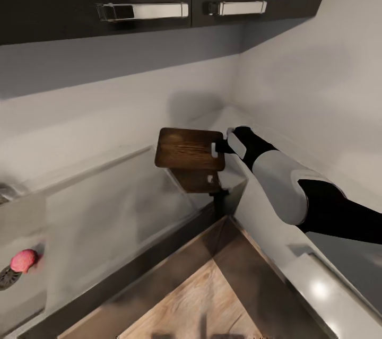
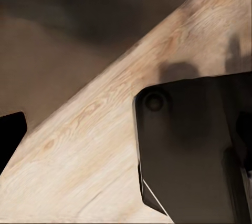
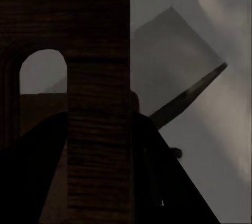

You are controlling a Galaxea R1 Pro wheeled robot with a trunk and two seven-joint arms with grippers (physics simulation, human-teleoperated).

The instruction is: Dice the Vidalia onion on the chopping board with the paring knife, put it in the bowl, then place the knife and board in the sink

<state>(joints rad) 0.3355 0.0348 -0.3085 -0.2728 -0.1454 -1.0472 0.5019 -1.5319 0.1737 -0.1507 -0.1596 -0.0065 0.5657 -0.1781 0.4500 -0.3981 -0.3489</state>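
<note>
Resting by the drain at the head view's left edge: Vidalia onion (image 1: 23, 260) in the sink (image 1: 106, 211), well apart from both grippers. Centre: chopping board (image 1: 189, 149), lifted clear above the countertop (image 1: 323, 286), handle end clamped in the right gripper (image 1: 218, 147). Right wrist view adds the handle slot and a dark blade (image 3: 189, 97); its handle is hidden. Left gripper state: open and empty.
</note>
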